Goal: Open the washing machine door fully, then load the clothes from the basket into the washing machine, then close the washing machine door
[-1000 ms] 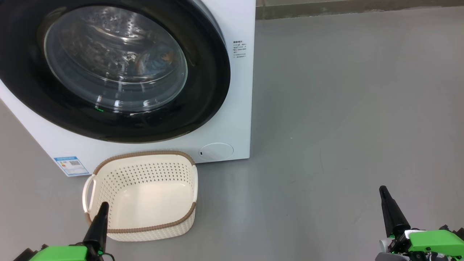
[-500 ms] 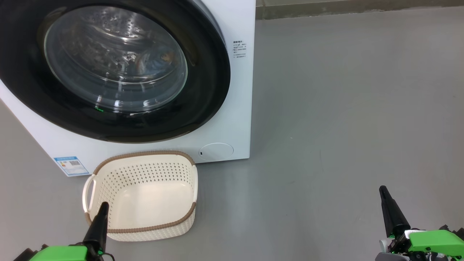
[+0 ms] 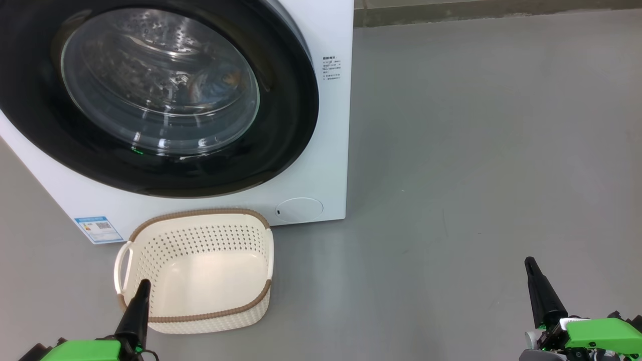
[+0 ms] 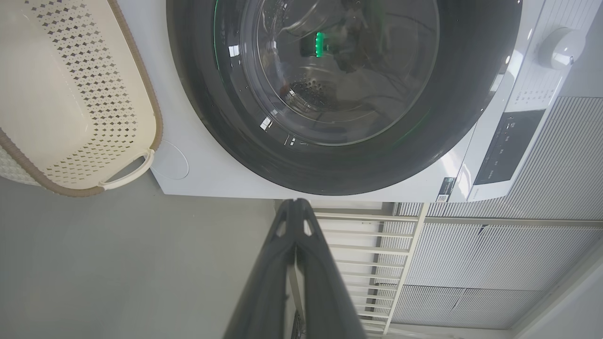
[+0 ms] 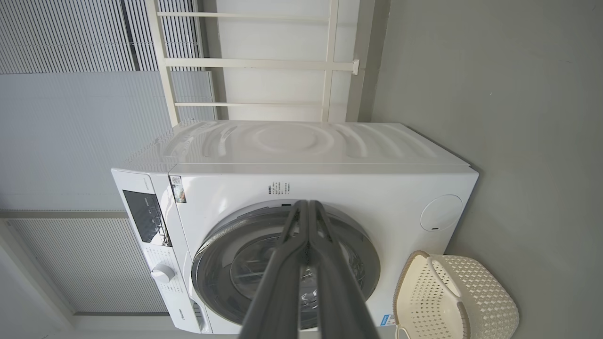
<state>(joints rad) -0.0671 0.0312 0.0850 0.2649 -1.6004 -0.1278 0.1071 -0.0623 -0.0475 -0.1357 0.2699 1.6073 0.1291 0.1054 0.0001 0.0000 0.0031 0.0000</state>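
The washing machine (image 3: 321, 165) stands on the floor with its round black washing machine door (image 3: 286, 125) shut against the front. Through the door's glass, light-blue clothes (image 3: 216, 84) with an orange-brown print lie inside the drum. The cream basket (image 3: 200, 239) sits on the floor just in front of the machine, with nothing in it. My left gripper (image 3: 144, 285) is shut and hovers over the basket's near rim. Far to the right my right gripper (image 3: 529, 261) is shut above bare floor. The left wrist view looks past the shut left gripper (image 4: 295, 203) at the door (image 4: 212, 127) and the basket (image 4: 99, 103).
Grey floor (image 3: 476, 150) spreads to the right of the machine. A round filter cap (image 3: 299, 209) and a blue sticker (image 3: 99, 228) sit low on its front. Behind the machine are a white rail frame (image 5: 264, 61) and ribbed wall panels (image 5: 70, 117).
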